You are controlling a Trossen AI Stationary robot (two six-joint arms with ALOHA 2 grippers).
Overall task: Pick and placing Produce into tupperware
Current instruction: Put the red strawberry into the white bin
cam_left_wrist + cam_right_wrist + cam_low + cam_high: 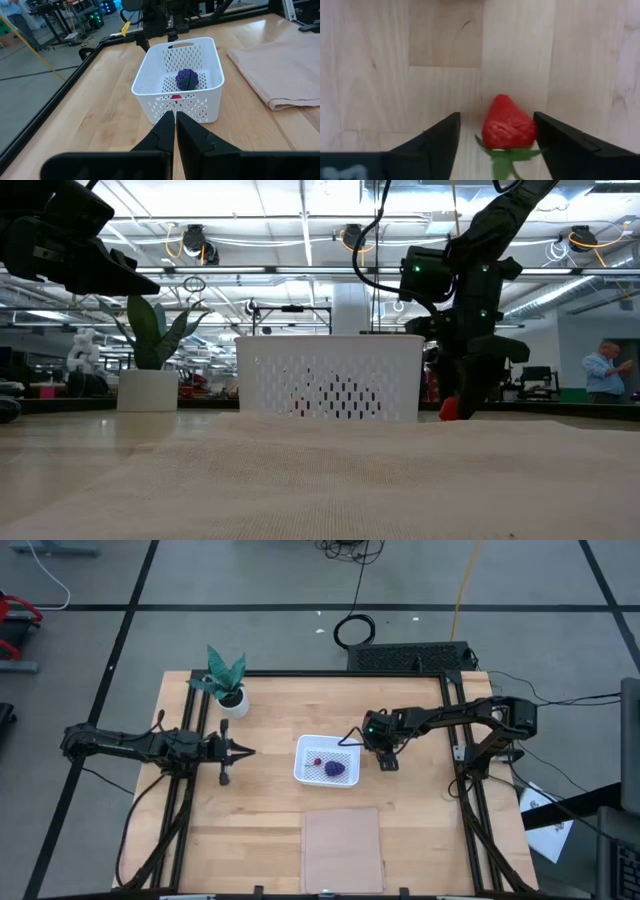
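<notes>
The tupperware (327, 762) is a white perforated container near the table's middle. It holds a purple lumpy cluster (334, 769) and a small red piece (317, 761); the left wrist view shows them too, the cluster (187, 79) and the red piece (175, 98). A red toy strawberry (507, 125) with a green leaf cap lies on the table just right of the container (330, 377) and shows in the low view as well (449, 408). My right gripper (497, 145) points down, open, with one finger on each side of the strawberry. My left gripper (175, 125) is shut and hovers left of the container. My right gripper comes at the strawberry from above, and the strawberry lies on the table between its fingers. One finger (560, 145) stands right against the strawberry's side (532, 131), and I cannot tell whether it touches. A gap shows at the other finger (442, 142).
A green potted plant (228, 680) stands toward the far left of the table. A flat beige sheet (343, 848) lies near the table's near edge, in front of the container. Bare wood lies between the left gripper and the container.
</notes>
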